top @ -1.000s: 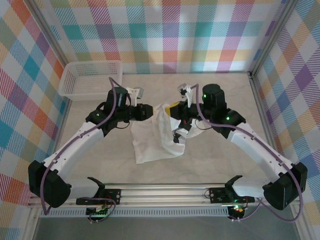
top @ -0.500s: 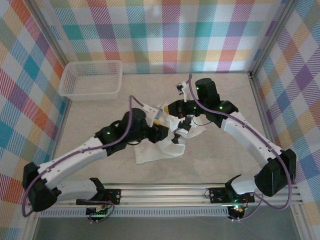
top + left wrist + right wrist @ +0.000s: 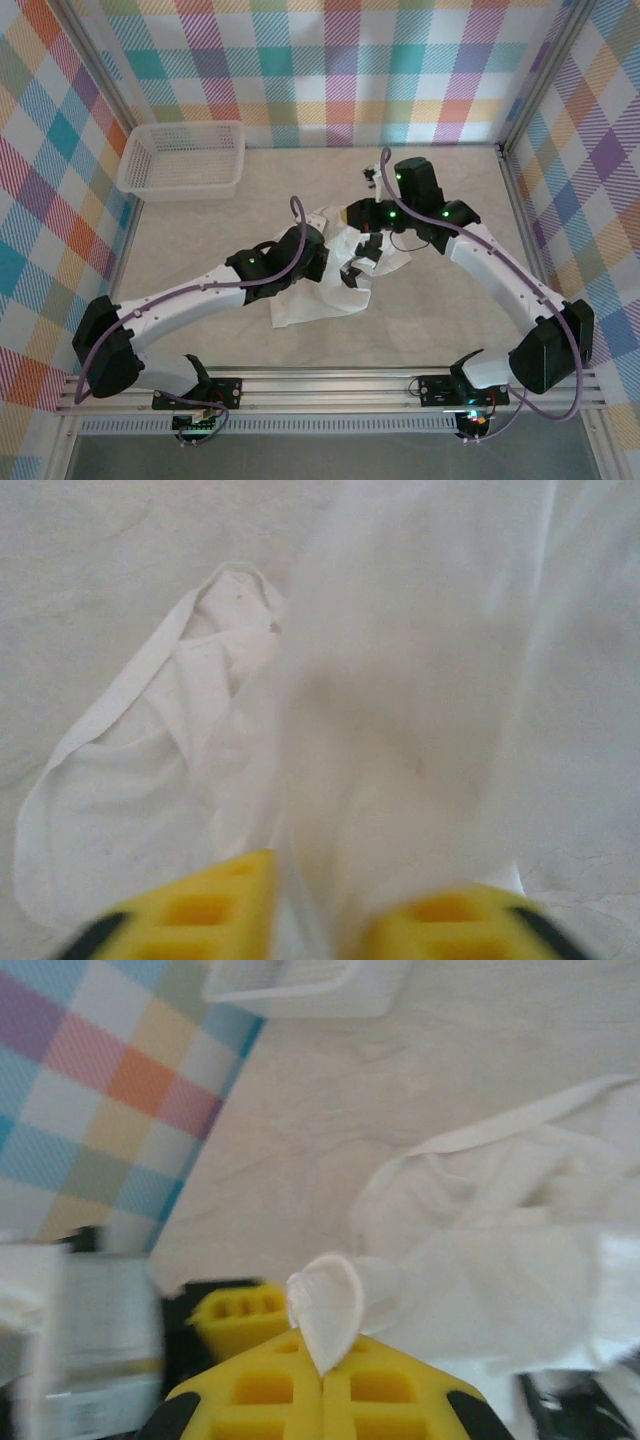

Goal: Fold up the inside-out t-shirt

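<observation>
Inside-out t-shirt [image 3: 305, 295]: white, thin, crumpled in a heap at approx. centre of surface [image 3: 200, 240]. Not flat, not folded. Lower part lies spread toward 7 o'clock of the heap; upper part is bunched and lifted between the two arms. Dark print patches [image 3: 352, 276] show at centre of the heap, near both end effectors.

Left end effector [image 3: 335, 264]: arm reaches in from 8 o'clock and the tip sits over the middle of the garment. Left wrist cam: yellow fingers [image 3: 215, 905] at 6 o'clock of frame, gap narrow, with a band of t-shirt fabric [image 3: 400, 730] running up from between them, taut and blurred. Closing on cloth. The collar or hem loop lies on the surface at 10 o'clock of that frame.

Right end effector [image 3: 366, 240]: arm comes from 4 o'clock, elbow high, tip at the heap's 1 o'clock edge. Right wrist cam: end effector [image 3: 322, 1358] has its yellow fingers pressed together, and a small fold of inside-out t-shirt [image 3: 325, 1315] sticks out at the tips. Clamped on cloth. Rest of the garment [image 3: 500, 1260] trails toward 3 o'clock of that frame.

White mesh basket [image 3: 180, 188]: at 10 o'clock corner of surface, well apart from the garment; its wall [image 3: 300, 990] shows at 12 o'clock in right wrist cam. Contents cannot be told.

Plaid panels [image 3: 330, 70] enclose the surface on three sides.
</observation>
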